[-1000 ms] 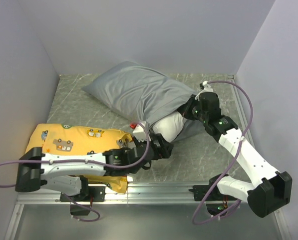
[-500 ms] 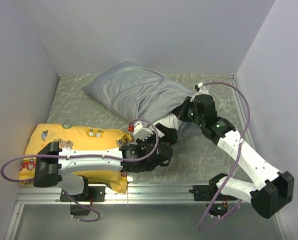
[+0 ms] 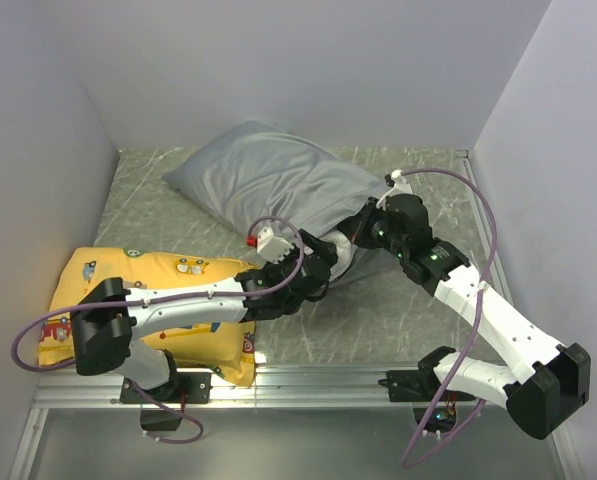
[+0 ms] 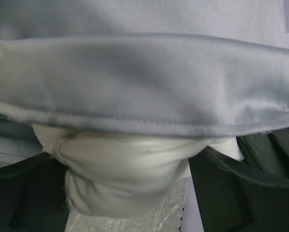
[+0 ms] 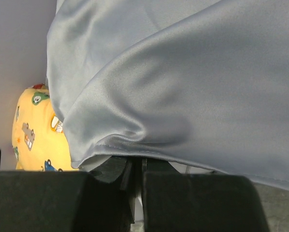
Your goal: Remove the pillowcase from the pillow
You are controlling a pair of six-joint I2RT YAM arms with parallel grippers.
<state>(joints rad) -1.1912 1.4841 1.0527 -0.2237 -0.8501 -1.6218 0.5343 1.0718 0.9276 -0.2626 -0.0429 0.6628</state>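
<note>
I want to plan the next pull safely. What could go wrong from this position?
1. The left gripper has its fingers around the white pillow corner just below the pillowcase hem; it may catch the hem too, so nothing separates.
2. The right gripper seems to pinch only the hem edge, and the shiny fabric may slip out.
3. The left arm lies over the yellow cushion and might drag it.

Even, soft overhead light gives the bench (image 3: 418,300) faint shadows. The pillowcase (image 3: 268,190) shows a mild sheen. Both wrist views are close, dim low down, with dark blurred fingers (image 4: 241,193) at the bottom edges.
</note>
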